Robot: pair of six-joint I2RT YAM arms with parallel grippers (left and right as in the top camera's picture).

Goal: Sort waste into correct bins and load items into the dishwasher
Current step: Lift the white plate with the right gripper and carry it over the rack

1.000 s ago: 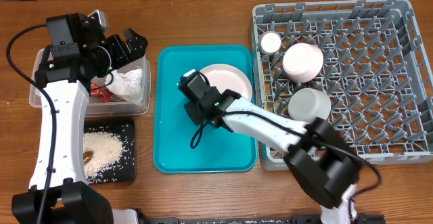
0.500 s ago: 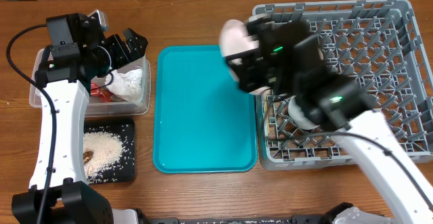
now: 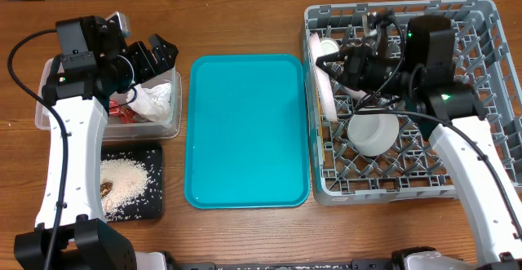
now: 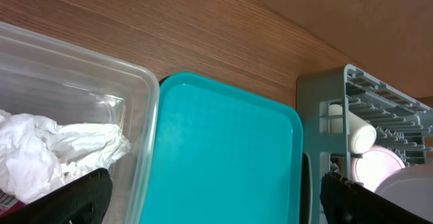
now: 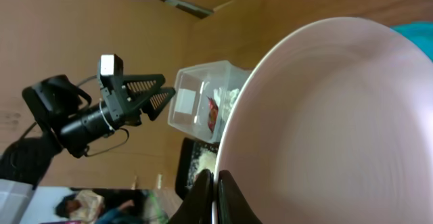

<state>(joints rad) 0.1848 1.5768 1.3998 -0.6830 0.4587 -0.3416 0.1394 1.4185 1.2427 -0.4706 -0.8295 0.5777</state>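
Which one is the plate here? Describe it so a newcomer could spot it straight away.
Find the grey rack on the right of the overhead view. Along its left wall stands the plate, pale pink, on edge, gripped by the right end effector. Unlike the cup and bowl beside it, it shows only a thin sliver.

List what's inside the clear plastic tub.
A crumpled white napkin and a red wrapper lie in the clear tub. The left gripper hangs over its far part, covering whatever lies there.
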